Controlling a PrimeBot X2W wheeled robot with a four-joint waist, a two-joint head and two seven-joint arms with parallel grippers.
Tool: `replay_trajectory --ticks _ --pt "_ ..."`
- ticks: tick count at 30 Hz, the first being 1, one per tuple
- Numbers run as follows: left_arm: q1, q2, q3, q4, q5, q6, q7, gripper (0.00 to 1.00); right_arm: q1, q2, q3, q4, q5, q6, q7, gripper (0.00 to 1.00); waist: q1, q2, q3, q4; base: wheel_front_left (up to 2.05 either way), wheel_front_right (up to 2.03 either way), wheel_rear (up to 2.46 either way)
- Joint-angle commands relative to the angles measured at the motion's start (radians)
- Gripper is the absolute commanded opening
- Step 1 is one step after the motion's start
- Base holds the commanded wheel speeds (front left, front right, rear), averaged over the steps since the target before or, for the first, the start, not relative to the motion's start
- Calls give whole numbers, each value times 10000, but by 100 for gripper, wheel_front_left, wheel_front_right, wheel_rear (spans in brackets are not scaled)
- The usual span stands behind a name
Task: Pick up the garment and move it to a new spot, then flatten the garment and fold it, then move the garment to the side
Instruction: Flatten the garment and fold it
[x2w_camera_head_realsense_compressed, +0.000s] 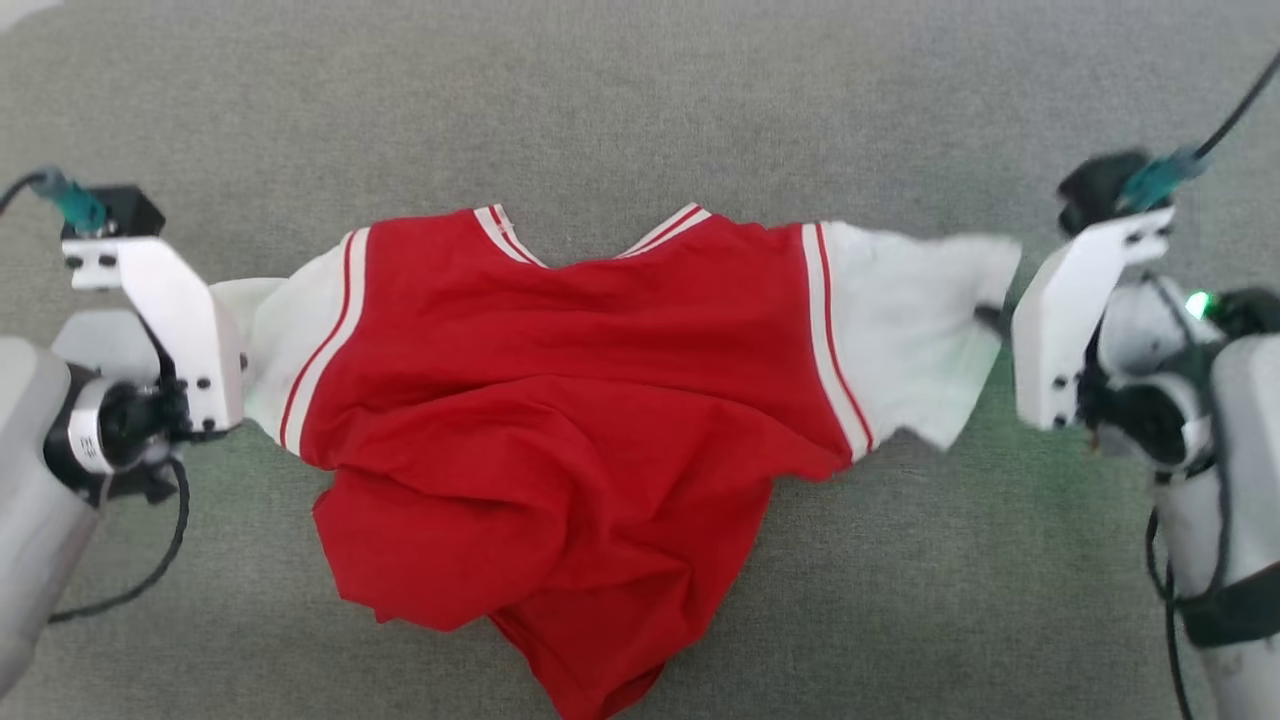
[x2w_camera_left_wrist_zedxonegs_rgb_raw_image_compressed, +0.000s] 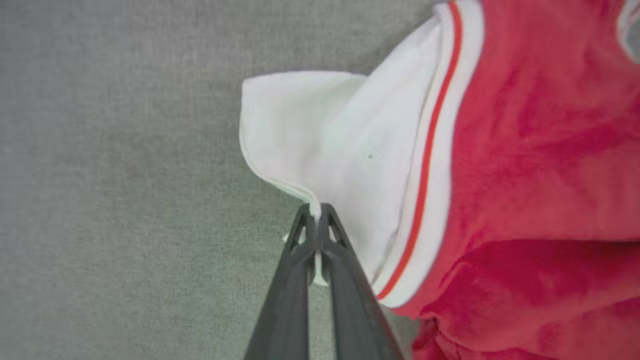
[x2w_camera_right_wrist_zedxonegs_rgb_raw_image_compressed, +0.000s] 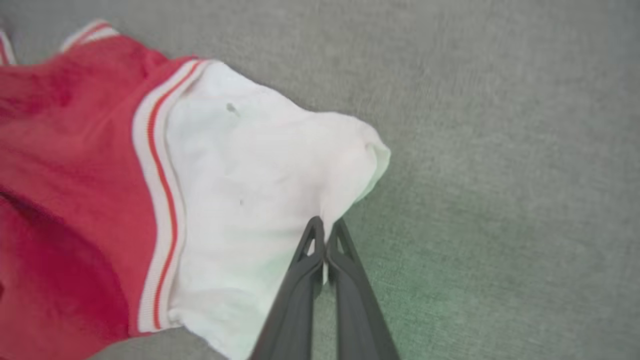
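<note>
**Two pincers pinch a red jersey by its sleeves over grey cloth**

The left pincer (x2w_camera_left_wrist_zedxonegs_rgb_raw_image_compressed: 316, 212) is clamped tight on the hem of one white sleeve (x2w_camera_left_wrist_zedxonegs_rgb_raw_image_compressed: 320, 135), a sliver of white fabric caught between its dark fingers (x2w_camera_left_wrist_zedxonegs_rgb_raw_image_compressed: 287, 295). The right pincer (x2w_camera_right_wrist_zedxonegs_rgb_raw_image_compressed: 326, 227) is likewise closed, biting into the edge of the opposite white sleeve (x2w_camera_right_wrist_zedxonegs_rgb_raw_image_compressed: 250, 170), which bunches into a soft peak just ahead of the fingertips.

Between the two, the garment (x2w_camera_head_realsense_compressed: 560, 400) lies spread sideways across the middle of the head view, sleeves drawn out toward either arm. Red-and-white stripe trim (x2w_camera_head_realsense_compressed: 835, 340) marks where each white sleeve end meets the red body, and the same trim edges the V of the neckline (x2w_camera_head_realsense_compressed: 585, 245), which opens away from the robot. The lower half of the shirt is rumpled, falling in heavy folds and gathering to a crumpled point near the bottom edge of that view.

Under it all runs a grey, woven cloth surface (x2w_camera_head_realsense_compressed: 640, 90), plain and uniform from edge to edge; what lies beneath the cloth cannot be told. A small green light (x2w_camera_head_realsense_compressed: 1197, 303) glows on the right arm, and a faint green tint (x2w_camera_right_wrist_zedxonegs_rgb_raw_image_compressed: 410, 280) falls on the cloth beside the right pincer. A black cable (x2w_camera_head_realsense_compressed: 150, 570) loops over the surface by the left forearm.
</note>
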Motion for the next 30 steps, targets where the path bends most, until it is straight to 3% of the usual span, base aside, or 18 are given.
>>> replay_trajectory --ticks 1,13,30 --pt "-295 40 64 -131 70 -42 -10 0 -274 -72 -89 -167 90 -3 -151 0 -1 0 -122 21 0 0 0" --pt "-2415 64 254 -898 591 47 308 0 -2181 -87 -329 -672 259 -1 -1046 0 -1 0 -1044 -107 0 0 0" --pt "-4932 -668 492 -311 1123 -265 -190 0 -5275 540 -142 931 212 -1 -2678 0 -1 0 -1923 -429 0 0 0"
